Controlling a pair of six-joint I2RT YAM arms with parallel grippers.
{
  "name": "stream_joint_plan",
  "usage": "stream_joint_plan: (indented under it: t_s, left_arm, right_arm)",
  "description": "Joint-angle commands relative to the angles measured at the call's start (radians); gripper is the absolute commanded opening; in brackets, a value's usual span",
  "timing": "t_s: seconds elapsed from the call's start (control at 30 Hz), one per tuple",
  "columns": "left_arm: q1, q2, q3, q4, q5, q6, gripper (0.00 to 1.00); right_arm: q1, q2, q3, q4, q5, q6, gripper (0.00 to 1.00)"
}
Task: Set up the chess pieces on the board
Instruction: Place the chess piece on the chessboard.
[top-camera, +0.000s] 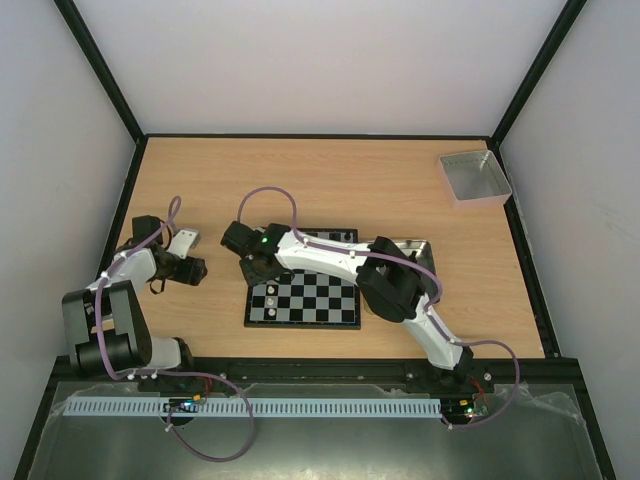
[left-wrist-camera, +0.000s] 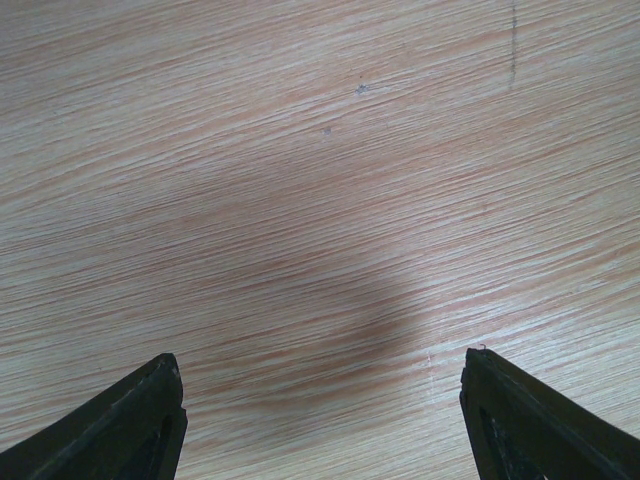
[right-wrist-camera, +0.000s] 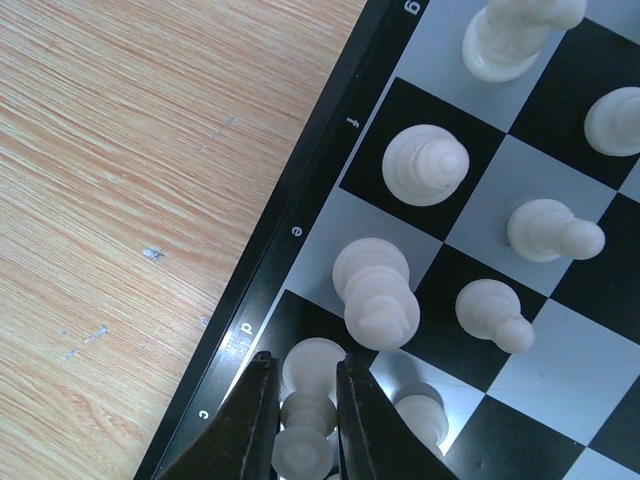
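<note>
Wooden table, pale grain, fills the left half of the right wrist view.

Right gripper: at the bottom centre of the frame, jaws drawn in narrow and clasping a white piece by its sides. The piece stands on the edge square next to the "d" mark. The grip is likely kept slim so the fingers fit between neighbours without knocking them.

Close by, to the upper right, a taller white piece stands on the adjoining square, leaning in the picture. More white chess pieces sit on squares beyond it.

The board runs diagonally through the frame, its dark lettered border against the wood. In the top view it lies lower centre.

Left gripper: jaws spread wide, nothing between them, bare wood beneath. It sits at the left of the top view, well apart from the board, presumably parked to leave the working arm room.
</note>
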Motion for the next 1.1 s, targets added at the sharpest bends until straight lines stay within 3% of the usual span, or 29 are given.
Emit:
stream_joint_plan:
  t_s: [0.0,0.47,1.07]
  left_arm:
    - [0.007,0.0,-0.015,-0.004,0.011,0.013,0.75]
    - [0.007,-0.001,-0.017,-0.002,0.014,0.011,0.75]
    - [0.007,-0.024,-0.025,-0.013,0.013,0.013,0.75]
  right_arm:
    - [0.008,0.02,0.028,-0.015,0.0,-0.006,0.13]
    - [0.009,0.015,0.053,-0.033,0.015,-0.003,0.23]
    - [0.009,-0.028,0.046,-0.052,0.046,0.001,0.26]
